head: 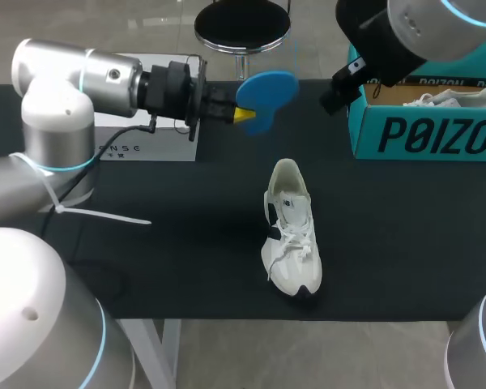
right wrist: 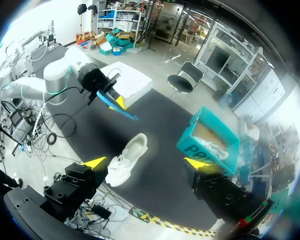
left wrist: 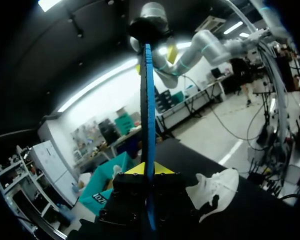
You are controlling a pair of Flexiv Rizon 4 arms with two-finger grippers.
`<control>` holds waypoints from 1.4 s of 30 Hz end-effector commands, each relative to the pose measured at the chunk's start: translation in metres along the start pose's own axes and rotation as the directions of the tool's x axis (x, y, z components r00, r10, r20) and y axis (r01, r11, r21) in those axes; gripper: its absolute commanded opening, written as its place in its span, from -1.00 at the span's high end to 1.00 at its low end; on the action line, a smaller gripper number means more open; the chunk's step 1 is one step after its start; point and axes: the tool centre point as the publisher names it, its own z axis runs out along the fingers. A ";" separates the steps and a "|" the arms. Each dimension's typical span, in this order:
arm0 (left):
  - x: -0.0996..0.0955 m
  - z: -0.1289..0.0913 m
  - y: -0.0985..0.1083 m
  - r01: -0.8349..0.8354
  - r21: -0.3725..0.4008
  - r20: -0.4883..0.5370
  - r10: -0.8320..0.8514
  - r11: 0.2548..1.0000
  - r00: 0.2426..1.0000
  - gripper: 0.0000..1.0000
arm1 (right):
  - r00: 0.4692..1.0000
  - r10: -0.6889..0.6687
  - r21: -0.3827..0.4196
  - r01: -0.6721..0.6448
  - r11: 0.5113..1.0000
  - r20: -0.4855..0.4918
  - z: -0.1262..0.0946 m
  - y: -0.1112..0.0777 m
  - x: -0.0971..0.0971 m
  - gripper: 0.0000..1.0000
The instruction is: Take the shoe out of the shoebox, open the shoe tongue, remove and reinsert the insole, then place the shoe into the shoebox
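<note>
Well left of the shoe [head: 292, 235], beyond my left arm, a flat white box [head: 146, 146] lies on the black table [head: 186, 259].

Nearer the shoe, up and to the left of its heel, the left gripper [head: 243, 115] hangs in the air, clamped on one edge of the blue insole [head: 267, 93]. In the left wrist view the insole stands on edge between the two yellow tips, running straight out ahead of them.

The white shoe itself lies upright on the table, heel away from me, toe toward me, laces loose, and nothing holds it.

To the right of the shoe and high above it, the right gripper [right wrist: 147, 164] has its fingers spread wide with nothing between them, up by the near corner of the teal shoebox [head: 421, 134]. The shoebox sits at the table's far right, well apart from the shoe, and another white shoe [head: 458, 99] rests inside it.

The insole looks to be out, so reinsertion seems to be next, and the risks gather there:
- **Sliding or tipping:** the unheld shoe could slide or tip once the insole presses into its opening.
- **Buckling:** the insole is thin and gripped only at its rim, so it could buckle, twist in the grip, or catch on the collar or tongue.
- **Snagging:** I cannot tell how far the tongue is open, and a sagging tongue or a loose lace could snag the leading edge.
</note>
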 end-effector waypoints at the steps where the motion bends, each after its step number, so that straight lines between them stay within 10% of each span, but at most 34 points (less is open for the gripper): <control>1: 0.004 -0.001 -0.004 0.000 -0.021 0.010 0.000 1.000 1.000 1.00 | 1.000 0.001 0.005 -0.001 1.000 0.000 0.001 0.002 0.001 -1.00; 28: 0.004 -0.001 -0.004 0.000 -0.021 0.010 0.000 1.000 1.000 1.00 | 1.000 0.001 0.005 -0.001 1.000 0.000 0.001 0.002 0.001 -1.00; 42: 0.006 -0.016 -0.021 -0.526 -0.055 0.063 0.529 0.849 0.846 1.00 | 1.000 0.001 0.005 -0.001 1.000 0.000 0.001 0.002 0.001 -1.00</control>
